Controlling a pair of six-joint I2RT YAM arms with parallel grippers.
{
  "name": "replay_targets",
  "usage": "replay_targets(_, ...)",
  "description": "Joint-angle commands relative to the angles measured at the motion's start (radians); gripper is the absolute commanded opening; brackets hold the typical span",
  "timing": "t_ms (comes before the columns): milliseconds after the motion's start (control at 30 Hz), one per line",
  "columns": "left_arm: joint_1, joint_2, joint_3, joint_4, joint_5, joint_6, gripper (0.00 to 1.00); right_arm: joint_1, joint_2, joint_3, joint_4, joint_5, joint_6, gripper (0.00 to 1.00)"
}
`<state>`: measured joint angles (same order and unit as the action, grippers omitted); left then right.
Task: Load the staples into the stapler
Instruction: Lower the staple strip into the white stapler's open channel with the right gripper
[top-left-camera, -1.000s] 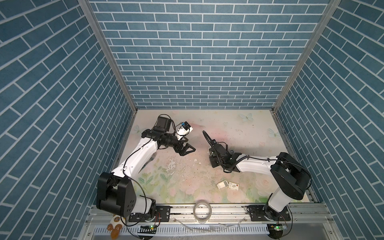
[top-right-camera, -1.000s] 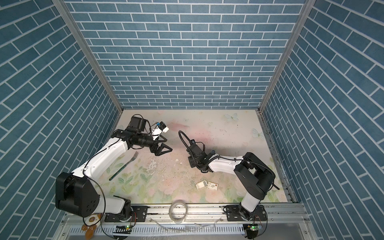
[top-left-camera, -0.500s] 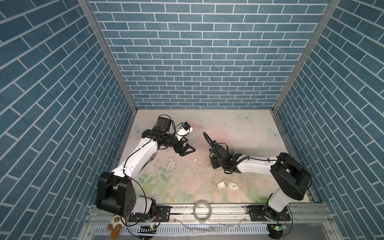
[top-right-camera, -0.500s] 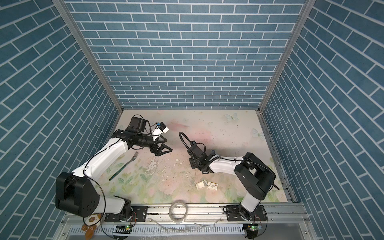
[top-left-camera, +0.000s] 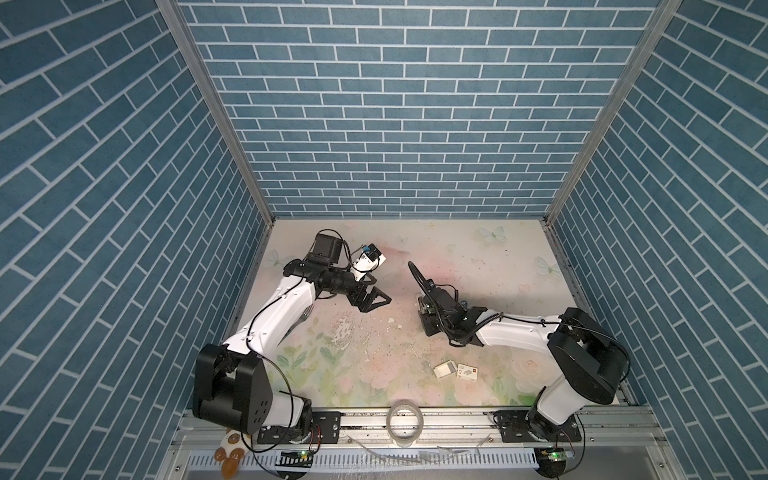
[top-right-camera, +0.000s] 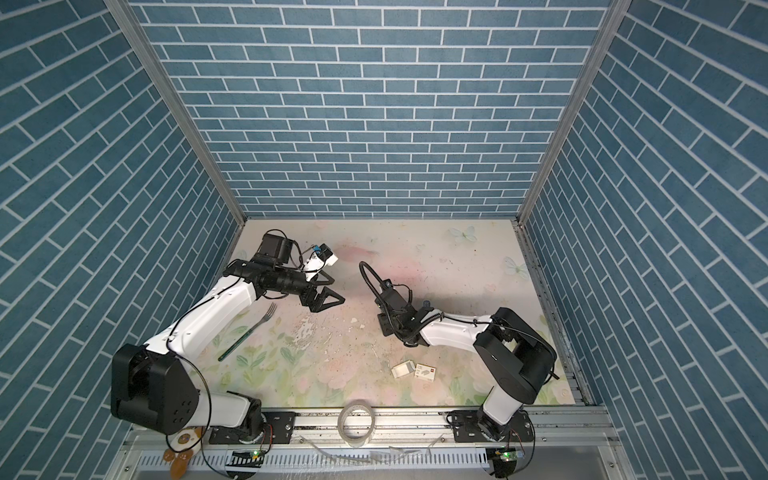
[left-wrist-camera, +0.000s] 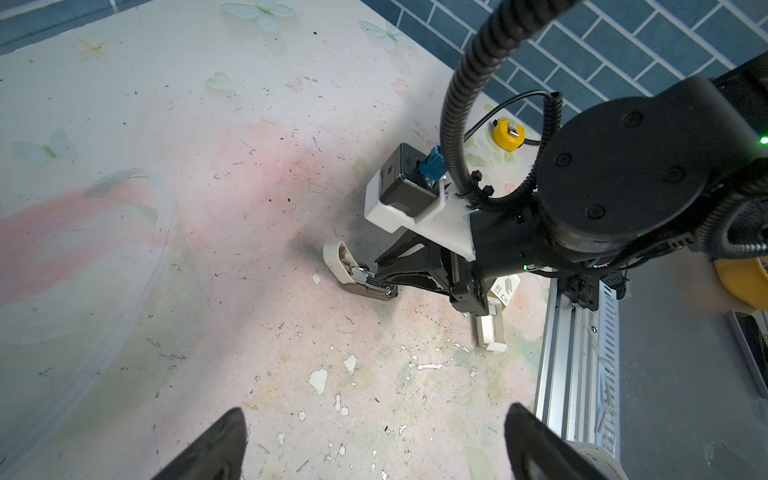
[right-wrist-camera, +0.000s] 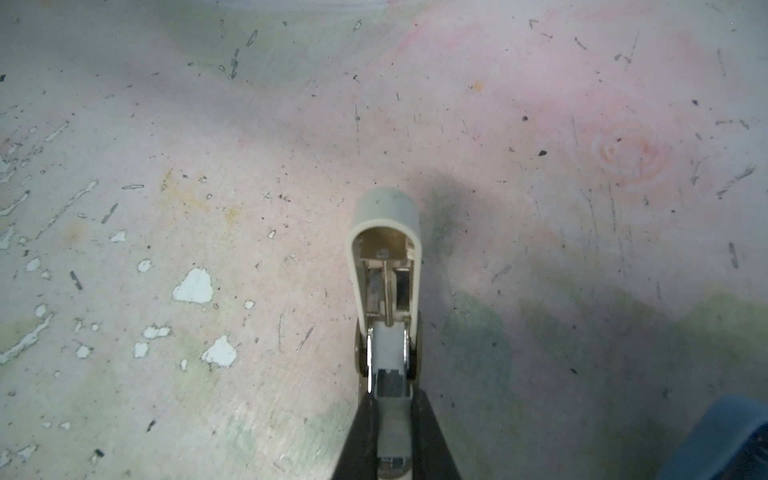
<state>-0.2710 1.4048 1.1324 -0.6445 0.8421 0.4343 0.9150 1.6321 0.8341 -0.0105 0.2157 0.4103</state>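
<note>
Right hand (right-wrist-camera: 390, 401) clamps the opened stapler (right-wrist-camera: 384, 249); left hand (top-left-camera: 376, 297) hangs open and empty.
I see the staples box (top-left-camera: 466, 371) and its tray (top-left-camera: 444, 368) side by side on the surface (top-left-camera: 365, 374), behind my right hand by that arm's base and well apart from my left. The stapler's long axis runs straight out from the right fingers (right-wrist-camera: 361, 434), lid tipped up.

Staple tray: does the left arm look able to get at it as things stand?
Probably yes. The left gripper is open and empty, and bare table lies between it and the staple tray; the right gripper, shut on the stapler, sits farther back. A long reach.
</note>
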Motion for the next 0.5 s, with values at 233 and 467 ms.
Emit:
replay_targets(233,0.007,0.013,-0.016,0.004,0.009,0.005,0.98,-0.003,0.004,-0.004,0.02,-0.01,-0.004,0.1)
replay_targets(467,0.008,0.013,-0.018,0.006,0.01,0.006,0.98,-0.004,0.006,-0.012,0.049,-0.048,0.021,0.1)
